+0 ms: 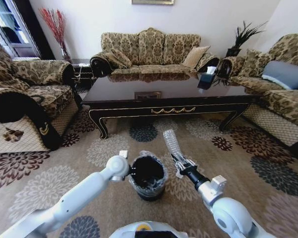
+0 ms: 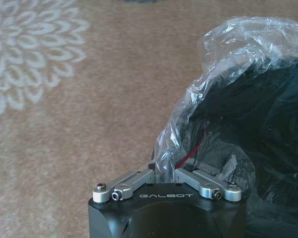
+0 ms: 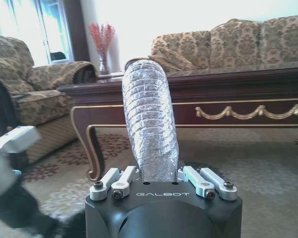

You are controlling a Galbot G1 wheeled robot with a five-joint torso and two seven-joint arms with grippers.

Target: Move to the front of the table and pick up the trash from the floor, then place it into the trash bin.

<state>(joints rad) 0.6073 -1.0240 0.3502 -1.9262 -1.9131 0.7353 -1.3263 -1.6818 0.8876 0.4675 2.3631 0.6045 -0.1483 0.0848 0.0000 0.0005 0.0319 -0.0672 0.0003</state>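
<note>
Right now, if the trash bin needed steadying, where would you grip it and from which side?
Probably the rim on the robot's left, pinched from above: the trash bin is round and wide, but its open top leaves a thin upright wall under the liner. The left gripper sits right there; the right gripper is shut on a crushed plastic bottle.

The floor (image 1: 268, 183) is beige carpet patterned with round flower medallions in brown, navy, grey and cream. The trash bin (image 1: 147, 176), black with a clear bag liner over its rim, stands upright on it, well apart from the table's near edge. The table (image 1: 139, 91), long, low and glossy dark brown with gold scroll trim and curved legs, stands farther back on the carpet. A tissue box (image 1: 208, 73) sits near the table's far right corner. Patterned sofas (image 1: 149, 49) stand on the floor around the table's other sides.
</note>
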